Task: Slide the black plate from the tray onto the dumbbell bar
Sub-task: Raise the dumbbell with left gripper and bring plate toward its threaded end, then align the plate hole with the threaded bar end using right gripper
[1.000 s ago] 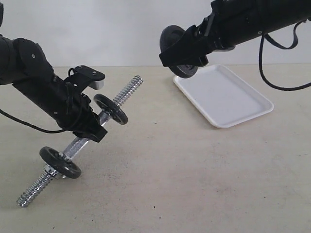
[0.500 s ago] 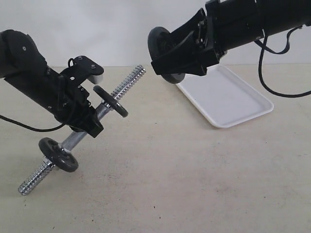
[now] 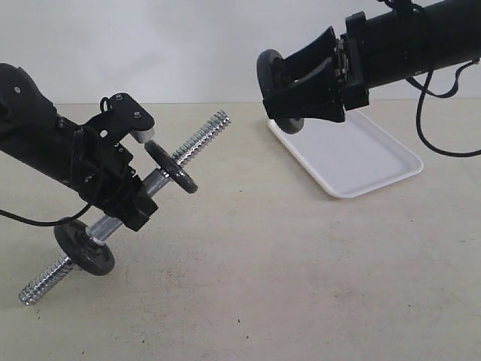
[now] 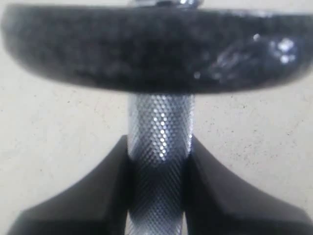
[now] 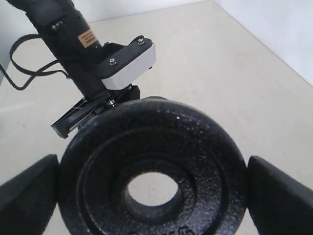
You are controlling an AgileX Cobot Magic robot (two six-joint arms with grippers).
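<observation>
1. One desk (image 3: 301, 286) carries the scene.
2. One dumbbell bar (image 3: 199, 139) hangs tilted over the desk's left side. The left gripper (image 3: 143, 207) is clamped on its knurled middle.
3. One tray (image 3: 353, 154) lies toward the desk's far right edge, its floor plain white.
4. There are three black discs. Two (image 3: 171, 167) (image 3: 84, 247) sit on the bar, one on either side of the left gripper. The third, the black plate (image 5: 195, 147), is upright in the air near the tray's left end. The right gripper (image 3: 289, 94) clasps it across its rim with wide-spread jaws.

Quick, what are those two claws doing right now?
Left gripper: shut on the dumbbell bar.
Right gripper: shut on the black plate.
</observation>
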